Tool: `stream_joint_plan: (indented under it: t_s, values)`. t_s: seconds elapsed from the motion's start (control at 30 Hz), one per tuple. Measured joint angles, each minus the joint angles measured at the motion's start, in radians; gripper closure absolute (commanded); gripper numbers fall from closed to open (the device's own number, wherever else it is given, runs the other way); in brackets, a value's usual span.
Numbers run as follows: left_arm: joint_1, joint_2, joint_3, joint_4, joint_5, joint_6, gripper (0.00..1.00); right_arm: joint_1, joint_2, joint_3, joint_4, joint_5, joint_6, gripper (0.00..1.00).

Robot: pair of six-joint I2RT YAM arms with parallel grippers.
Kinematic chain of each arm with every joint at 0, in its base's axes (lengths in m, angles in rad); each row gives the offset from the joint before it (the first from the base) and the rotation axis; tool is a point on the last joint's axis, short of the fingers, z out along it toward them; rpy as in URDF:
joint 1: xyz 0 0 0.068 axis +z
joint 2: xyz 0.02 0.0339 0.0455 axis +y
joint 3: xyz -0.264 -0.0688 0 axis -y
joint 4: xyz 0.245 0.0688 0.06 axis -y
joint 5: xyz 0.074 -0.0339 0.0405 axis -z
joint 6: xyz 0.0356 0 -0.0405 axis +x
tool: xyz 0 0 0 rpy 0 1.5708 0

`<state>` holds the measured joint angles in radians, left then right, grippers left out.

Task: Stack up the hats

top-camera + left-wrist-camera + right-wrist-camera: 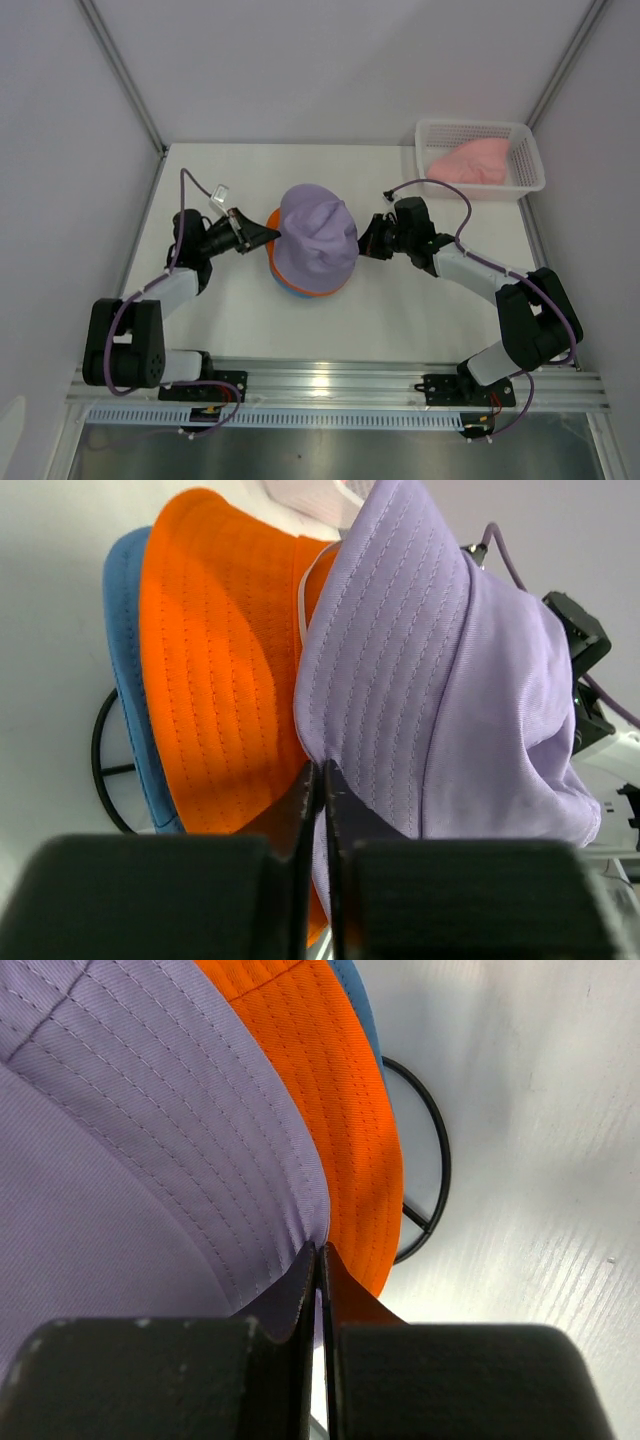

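The lavender hat [318, 235] sits over the orange hat [322, 293] and the blue hat [284, 284] on the stand at the table's middle. My left gripper [262, 237] is shut on the lavender brim at its left side, and the left wrist view shows the jaws [322, 772] pinching the lavender hat [450, 680] beside the orange hat [220, 660] and the blue hat [125, 630]. My right gripper [365, 240] is shut on the brim's right side [320, 1252]. The pink hat [470, 163] lies in the basket.
The white mesh basket [528, 150] stands at the back right corner. The black wire stand [440, 1160] shows under the hats, also in the left wrist view [103, 760]. White walls enclose the table on three sides.
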<state>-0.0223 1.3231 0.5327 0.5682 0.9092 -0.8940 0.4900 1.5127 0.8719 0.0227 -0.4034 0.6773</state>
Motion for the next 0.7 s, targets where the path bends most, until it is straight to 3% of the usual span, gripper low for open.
stream_joint_plan:
  t_s: [0.23, 0.5, 0.7]
  values:
    - [-0.020, 0.008, 0.000, -0.024, -0.034, 0.009, 0.99, 0.000, 0.000, 0.000, -0.005, 0.008, -0.002, 1.00]
    - [-0.030, -0.121, 0.000, -0.302, -0.287, 0.076, 0.99, 0.000, 0.000, 0.035, -0.061, 0.040, -0.005, 1.00]
    - [-0.035, -0.093, 0.016, -0.400, -0.385, 0.083, 0.99, 0.004, 0.002, 0.056, -0.071, 0.040, 0.000, 1.00]
